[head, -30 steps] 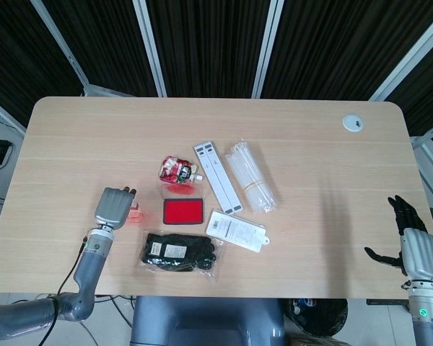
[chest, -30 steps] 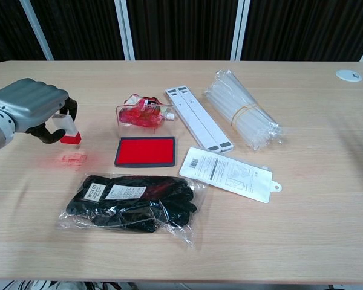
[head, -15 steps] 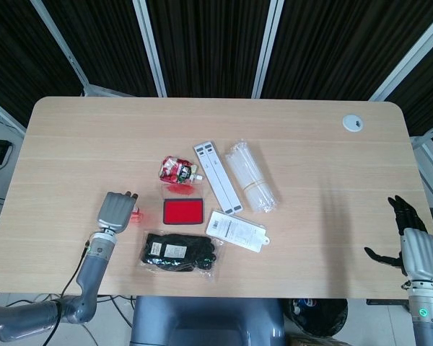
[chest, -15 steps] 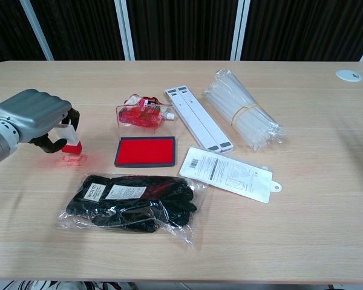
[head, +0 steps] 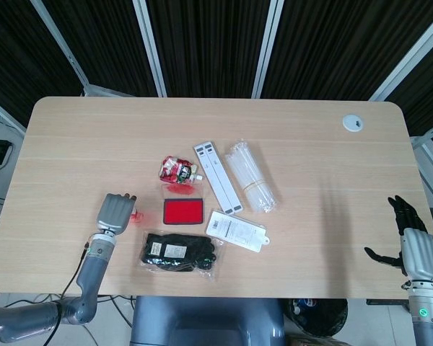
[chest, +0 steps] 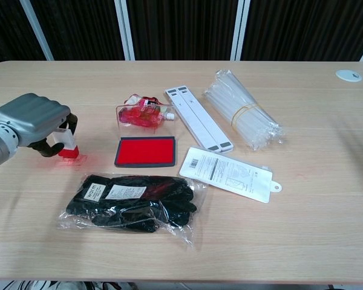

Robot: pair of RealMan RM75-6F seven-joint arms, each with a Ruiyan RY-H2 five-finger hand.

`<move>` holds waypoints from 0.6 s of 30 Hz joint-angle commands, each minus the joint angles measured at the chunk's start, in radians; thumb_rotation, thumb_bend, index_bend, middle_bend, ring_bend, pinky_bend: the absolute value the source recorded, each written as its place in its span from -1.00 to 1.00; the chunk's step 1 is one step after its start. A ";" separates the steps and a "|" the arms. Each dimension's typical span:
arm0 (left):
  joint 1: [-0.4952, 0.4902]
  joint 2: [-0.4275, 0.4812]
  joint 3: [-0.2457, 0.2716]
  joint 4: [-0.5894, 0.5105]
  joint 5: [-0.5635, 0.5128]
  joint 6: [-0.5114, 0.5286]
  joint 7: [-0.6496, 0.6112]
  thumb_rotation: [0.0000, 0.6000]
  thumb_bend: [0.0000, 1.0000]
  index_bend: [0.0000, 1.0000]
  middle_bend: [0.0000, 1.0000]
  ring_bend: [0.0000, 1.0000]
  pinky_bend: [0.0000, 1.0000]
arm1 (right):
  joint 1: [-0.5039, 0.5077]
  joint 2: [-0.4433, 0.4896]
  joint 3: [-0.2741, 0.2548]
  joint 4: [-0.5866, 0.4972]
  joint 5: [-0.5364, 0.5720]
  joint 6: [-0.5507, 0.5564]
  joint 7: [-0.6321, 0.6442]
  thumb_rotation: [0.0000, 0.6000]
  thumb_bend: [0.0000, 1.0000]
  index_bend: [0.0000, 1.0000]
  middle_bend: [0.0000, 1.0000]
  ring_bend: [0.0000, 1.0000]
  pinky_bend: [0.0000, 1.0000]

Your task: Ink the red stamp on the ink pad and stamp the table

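Contact is the relation that counts: the stamp (chest: 67,149) sits under the left hand (chest: 31,122), its red base down on or just above the table (chest: 302,205), left of the ink pad (chest: 146,151) and apart from it. The left hand grips the stamp's pale upper body with curled fingers, and the stamp looks upright, long axis running up from the table. The pad lies open, red face up, so the stamp is well off the inking surface and over wood marked with red ink, which suggests the pressing step is in hand. Whether the base actually touches cannot be told for certain. A lift straight up along that axis seems the cleanest way off without smearing.

The right hand (head: 411,241) hangs far right of the pad, near the table's edge, fingers spread and holding nothing; the left hand is much the nearer.

Below the pad lies a bag of black gloves (chest: 130,202), with a white packet (chest: 228,173) to the pad's lower right, a red pouch (chest: 142,113) above it, white strips (chest: 198,118) and a bundle of clear tubes (chest: 242,109) further right.

The chest view shows the stamp's red base and the fingers curled on it; the head view hides nearly all of the stamp beneath the hand's grey back, yet it alone shows the right hand.
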 commanded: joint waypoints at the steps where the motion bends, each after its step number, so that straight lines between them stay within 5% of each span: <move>1: -0.001 0.002 0.001 -0.003 -0.005 -0.005 0.010 1.00 -0.06 0.27 0.34 0.11 0.32 | 0.000 0.000 0.000 -0.001 0.001 0.000 0.002 1.00 -0.76 -1.00 -1.00 -1.00 -0.69; 18: -0.001 0.009 -0.003 -0.017 -0.021 -0.006 0.045 1.00 -0.21 0.12 0.18 0.02 0.26 | 0.000 -0.001 0.001 -0.001 0.000 0.002 0.003 1.00 -0.75 -1.00 -1.00 -1.00 -0.69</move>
